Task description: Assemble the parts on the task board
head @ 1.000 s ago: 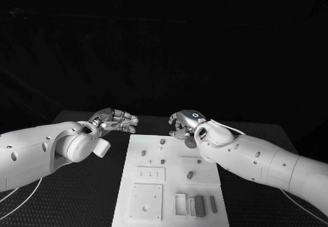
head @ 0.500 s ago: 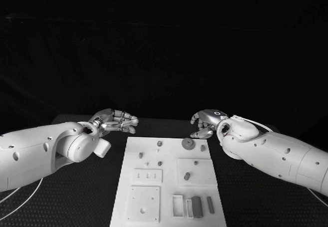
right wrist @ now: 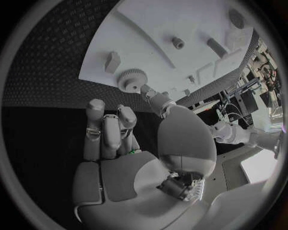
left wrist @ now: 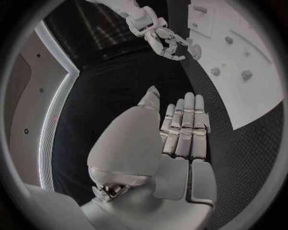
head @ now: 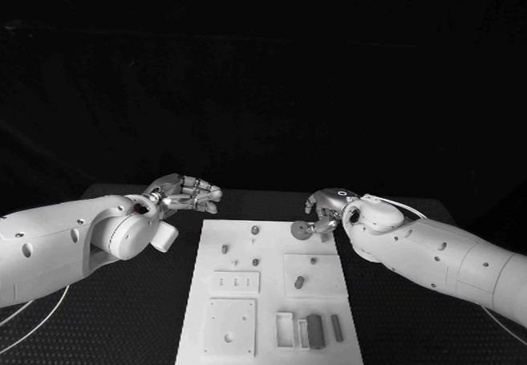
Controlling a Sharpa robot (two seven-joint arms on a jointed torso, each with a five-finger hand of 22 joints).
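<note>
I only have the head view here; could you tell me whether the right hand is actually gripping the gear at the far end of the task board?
Observer: It doesn't look so. The right wrist view shows the gear lying flat on the task board near its edge, with the right hand's fingers short of it. The thumb tip is close, but I can't tell if it touches.
Operator: Thank you. Is the left hand carrying anything?
Observer: No. The left wrist view shows the left hand empty, fingers straight, over the black table beside the board.
</note>
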